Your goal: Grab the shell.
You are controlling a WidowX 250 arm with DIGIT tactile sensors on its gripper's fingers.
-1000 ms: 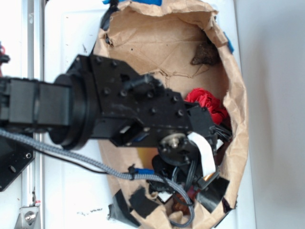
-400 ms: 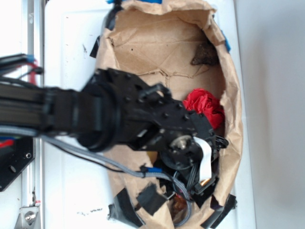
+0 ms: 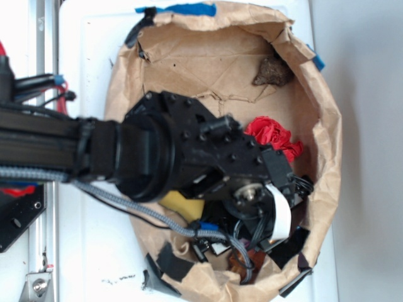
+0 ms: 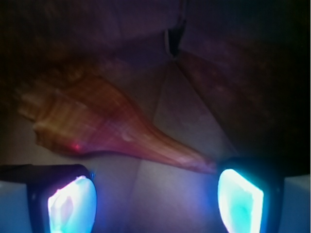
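The shell (image 4: 107, 128) lies just ahead of the tool (image 4: 155, 199) (fingers spread apart), its pointed tip toward the right finger.

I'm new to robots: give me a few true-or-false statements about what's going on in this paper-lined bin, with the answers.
1. The gripper is already clamped on the shell. False: the fingers stand apart, and the shell lies just beyond them.
2. The shell tapers to a point toward the right in the wrist view. True.
3. A red crumpled thing lies in the bin. True.
4. The dark brown lump sits right under the gripper. False: it lies at the far end of the paper lining, away from the arm.
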